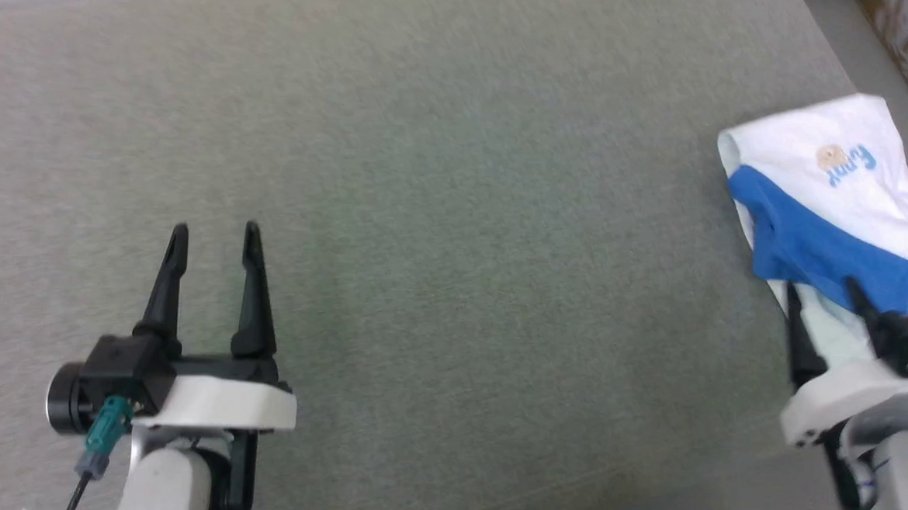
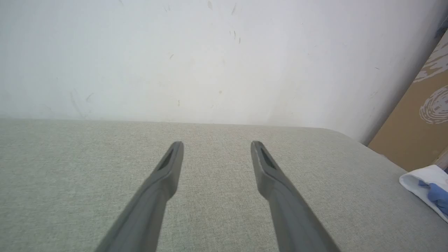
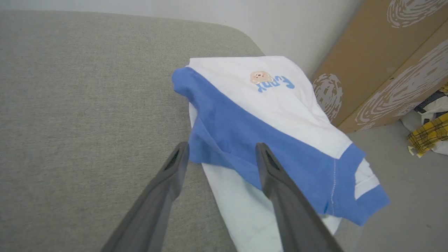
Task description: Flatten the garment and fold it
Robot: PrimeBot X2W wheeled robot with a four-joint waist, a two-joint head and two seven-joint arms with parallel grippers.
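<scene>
Your shirt (image 1: 816,173) lies folded into a bundle at the right edge of the fabric-covered table (image 1: 456,208), toward its far right corner. In the right wrist view, the white body (image 3: 273,101) faces up with a small bear print and blue lettering. A blue sleeve crosses it on a slant, and the blue cuff end reaches past the table's right edge over the floor (image 3: 402,182).

Your right claw (image 1: 821,288) sits at the near end of the shirt. In its own wrist view, the right claw (image 3: 222,144) has both fingers spread wide, their tips over the blue sleeve and the white cloth below it. No cloth is pinched between them, so it has hold of nothing.

Your left claw (image 1: 214,231) hangs over bare table toward the near left, well apart from the shirt. Its fingers are also spread wide with nothing between them. From its wrist view you see a corner of the shirt (image 2: 420,178) at the table's right edge.

A cardboard box (image 3: 385,52) stands on the floor just beyond the far right corner, with yellow checked cloth (image 3: 428,134) beside it.
</scene>
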